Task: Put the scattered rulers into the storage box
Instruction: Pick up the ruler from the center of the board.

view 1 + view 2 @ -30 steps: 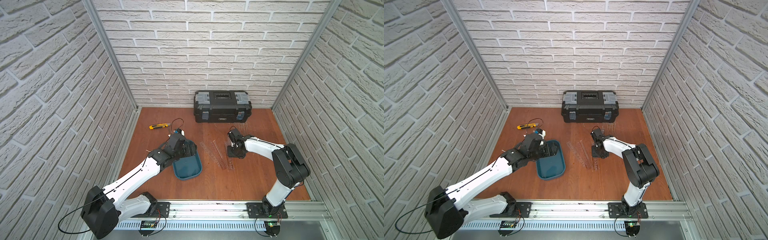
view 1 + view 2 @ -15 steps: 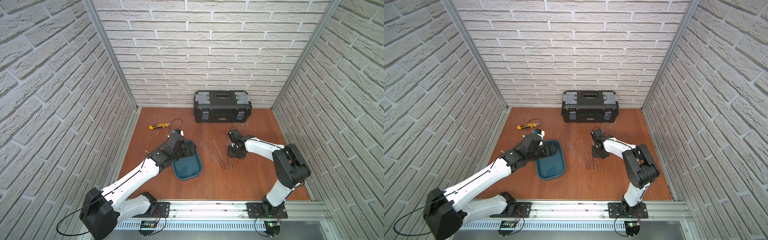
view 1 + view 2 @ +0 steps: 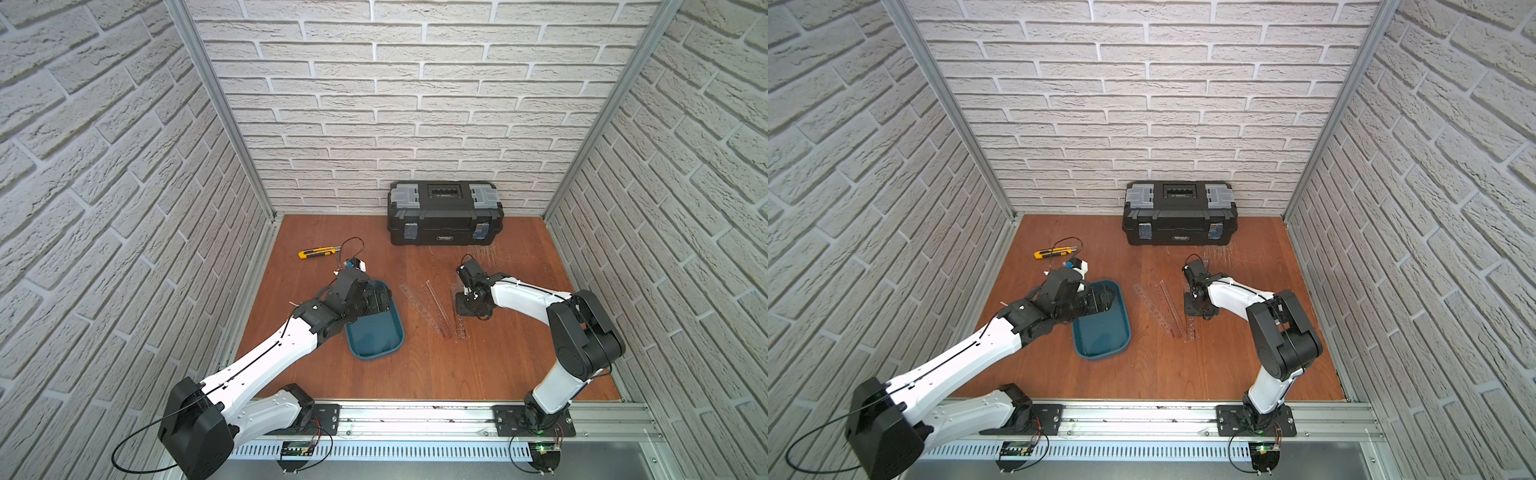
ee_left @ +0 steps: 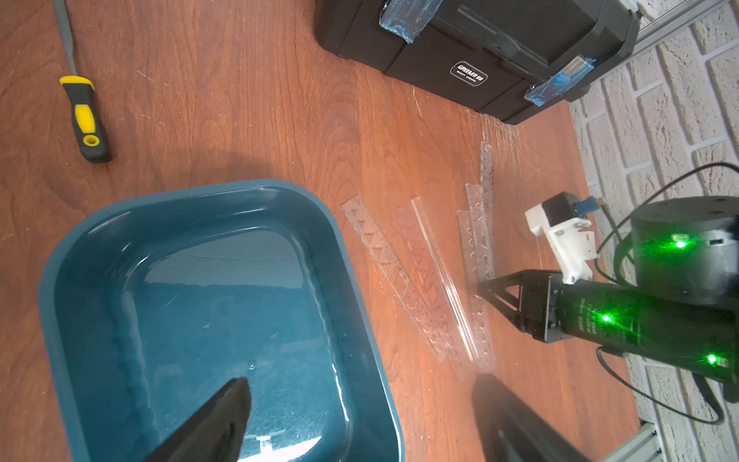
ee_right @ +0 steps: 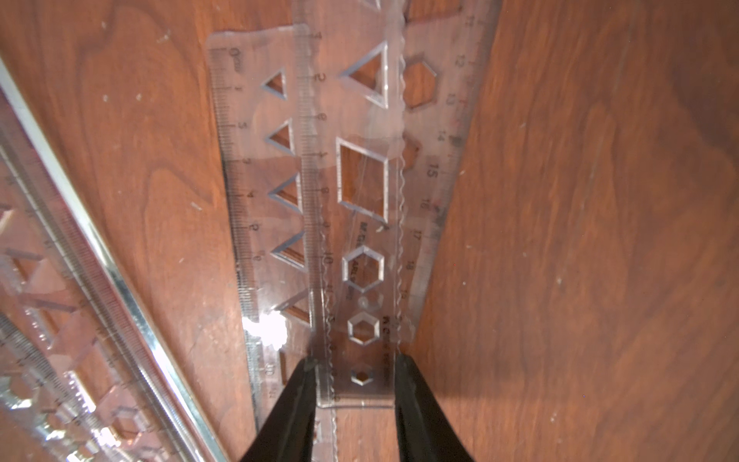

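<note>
Several clear rulers (image 3: 432,307) (image 3: 1163,309) lie overlapping on the wooden floor, right of the teal storage box (image 3: 376,336) (image 3: 1100,328). My right gripper (image 3: 464,308) (image 5: 355,362) points down at the right edge of the pile. It is shut across the width of the top ruler (image 5: 362,224), one finger on each long edge near its end. My left gripper (image 3: 383,299) (image 4: 360,382) hangs open over the box's far right rim (image 4: 352,280), one finger above the box's empty inside, the other above the floor beside it.
A black toolbox (image 3: 444,216) stands against the back wall. A yellow utility knife (image 3: 318,252) lies at the back left, and a yellow-and-black screwdriver (image 4: 86,116) lies near it. Brick walls close in three sides.
My right gripper's jaws have narrowed onto the ruler's edges. The left arm has stayed over the box.
</note>
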You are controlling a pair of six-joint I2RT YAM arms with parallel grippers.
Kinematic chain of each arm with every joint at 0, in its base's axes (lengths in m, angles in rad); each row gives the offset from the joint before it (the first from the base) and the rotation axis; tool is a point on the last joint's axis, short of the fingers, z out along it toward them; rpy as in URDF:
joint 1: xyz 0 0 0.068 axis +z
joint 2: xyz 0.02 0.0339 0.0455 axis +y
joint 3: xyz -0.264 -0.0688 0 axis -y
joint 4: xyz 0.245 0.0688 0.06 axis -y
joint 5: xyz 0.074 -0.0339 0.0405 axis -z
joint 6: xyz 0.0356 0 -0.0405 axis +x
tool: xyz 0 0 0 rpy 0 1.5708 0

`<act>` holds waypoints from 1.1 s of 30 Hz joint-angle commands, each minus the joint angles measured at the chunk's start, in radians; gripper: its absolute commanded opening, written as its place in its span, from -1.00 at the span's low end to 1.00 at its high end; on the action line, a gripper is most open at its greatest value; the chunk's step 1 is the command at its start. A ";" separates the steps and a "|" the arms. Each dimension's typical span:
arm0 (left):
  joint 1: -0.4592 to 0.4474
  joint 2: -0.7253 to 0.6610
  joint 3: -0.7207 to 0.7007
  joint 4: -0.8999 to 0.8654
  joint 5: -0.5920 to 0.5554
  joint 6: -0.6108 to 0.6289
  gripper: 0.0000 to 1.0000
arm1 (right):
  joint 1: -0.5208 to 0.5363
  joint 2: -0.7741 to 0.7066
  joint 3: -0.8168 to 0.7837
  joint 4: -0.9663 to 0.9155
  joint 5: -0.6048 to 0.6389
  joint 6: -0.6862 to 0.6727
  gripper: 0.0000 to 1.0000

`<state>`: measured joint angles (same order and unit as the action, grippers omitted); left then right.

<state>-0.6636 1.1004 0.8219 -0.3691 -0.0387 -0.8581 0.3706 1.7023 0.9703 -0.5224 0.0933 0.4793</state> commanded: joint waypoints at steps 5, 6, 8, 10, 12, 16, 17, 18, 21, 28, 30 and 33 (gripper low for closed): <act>-0.005 -0.019 -0.004 -0.004 -0.017 0.002 0.83 | 0.024 -0.087 0.009 -0.119 -0.009 -0.012 -0.65; -0.006 -0.018 -0.003 -0.004 -0.017 0.002 0.83 | 0.025 -0.098 0.015 -0.130 -0.007 -0.015 -0.65; -0.006 -0.016 -0.003 -0.004 -0.018 0.002 0.83 | 0.027 -0.119 0.028 -0.149 -0.006 -0.018 -0.65; -0.005 -0.016 -0.002 -0.003 -0.017 0.003 0.83 | 0.030 -0.137 0.038 -0.163 -0.005 -0.021 -0.66; -0.005 -0.014 -0.001 -0.003 -0.017 0.002 0.83 | 0.034 -0.156 0.045 -0.176 -0.003 -0.022 -0.66; -0.005 -0.013 -0.001 0.001 -0.014 0.003 0.84 | 0.047 -0.193 0.065 -0.203 -0.001 -0.021 -0.67; -0.006 -0.010 0.000 0.001 -0.013 0.002 0.84 | 0.052 -0.202 0.071 -0.210 0.000 -0.021 -0.67; -0.005 -0.008 -0.001 0.001 -0.012 0.002 0.84 | 0.057 -0.210 0.076 -0.216 0.000 -0.021 -0.66; -0.005 0.002 0.004 0.008 0.001 0.003 0.85 | 0.078 -0.234 0.100 -0.240 0.002 -0.018 -0.67; 0.010 0.040 0.033 0.055 0.078 0.028 0.87 | 0.142 -0.272 0.174 -0.298 -0.002 -0.016 -0.67; 0.020 0.045 0.030 0.105 0.125 0.030 0.88 | 0.167 -0.278 0.195 -0.312 -0.003 -0.015 -0.67; 0.040 0.051 0.013 0.200 0.196 0.007 0.89 | 0.201 -0.285 0.229 -0.329 -0.013 -0.006 -0.67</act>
<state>-0.6430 1.1454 0.8272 -0.3069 0.0708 -0.8501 0.5434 1.4506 1.1637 -0.8196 0.0849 0.4641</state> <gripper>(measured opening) 0.943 0.340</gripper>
